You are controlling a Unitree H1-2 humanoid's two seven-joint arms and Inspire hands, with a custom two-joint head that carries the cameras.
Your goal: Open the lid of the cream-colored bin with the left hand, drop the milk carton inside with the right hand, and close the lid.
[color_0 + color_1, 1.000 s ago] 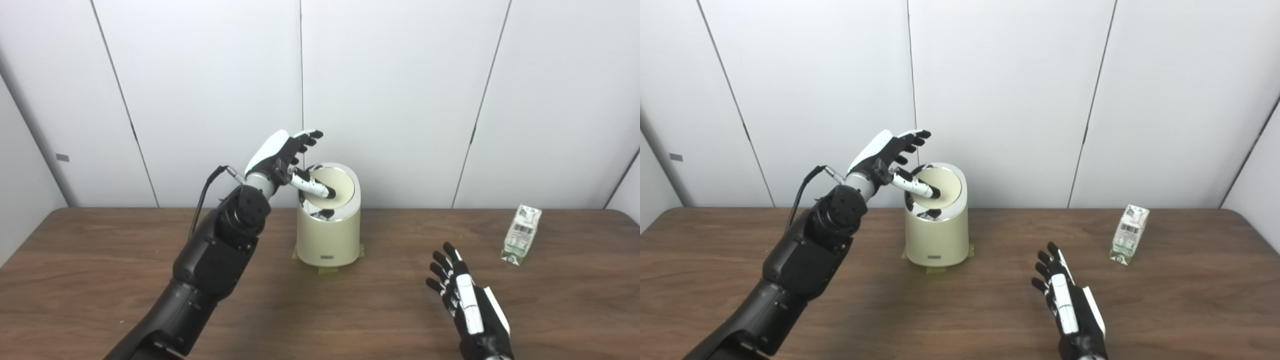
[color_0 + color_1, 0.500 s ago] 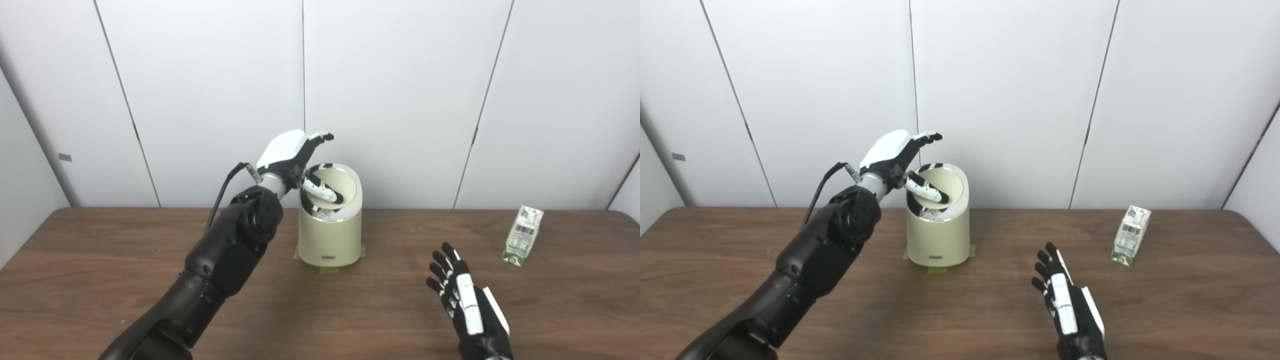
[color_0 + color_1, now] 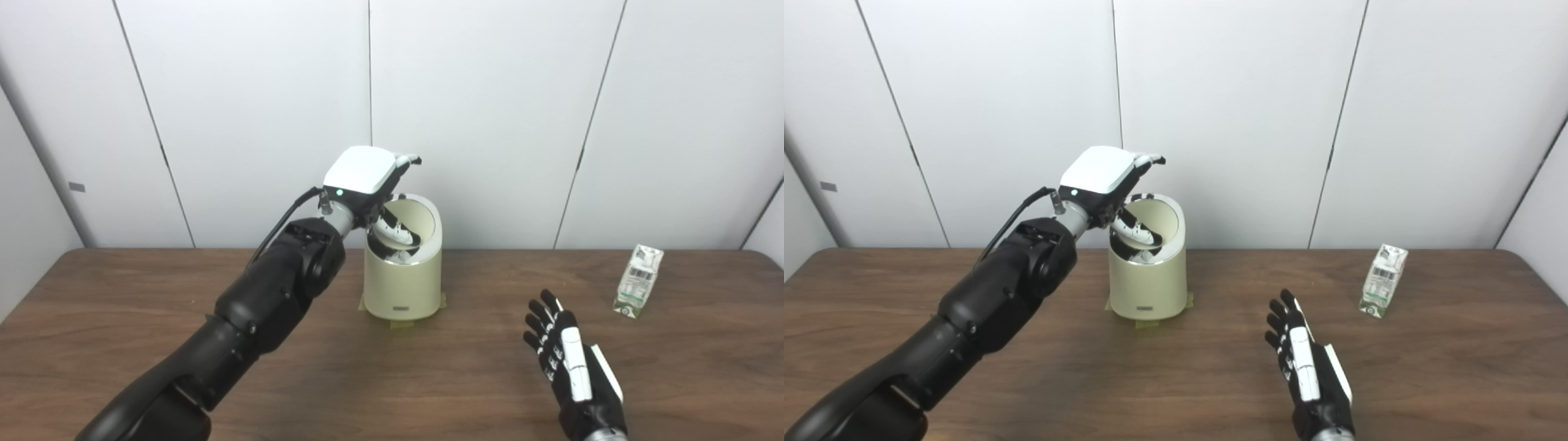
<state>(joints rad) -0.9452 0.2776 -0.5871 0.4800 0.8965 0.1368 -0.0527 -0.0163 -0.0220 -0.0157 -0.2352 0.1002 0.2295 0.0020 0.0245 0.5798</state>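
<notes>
Cream-coloured cylindrical bin [image 3: 402, 275] on the brown wooden tabletop [image 3: 380, 367]: lid [image 3: 411, 222] tilted inward by the left hand's [image 3: 366, 174] thumb; contents unseen. White-and-green milk carton [image 3: 639, 282] stands apart; right hand [image 3: 572, 373] spread, empty.

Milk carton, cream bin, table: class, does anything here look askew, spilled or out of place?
Nothing is spilled or damaged. The milk carton leans slightly, standing apart at the table's far right. The cream bin's lid is tipped inward under the left robot hand. The right robot hand hovers open.
</notes>
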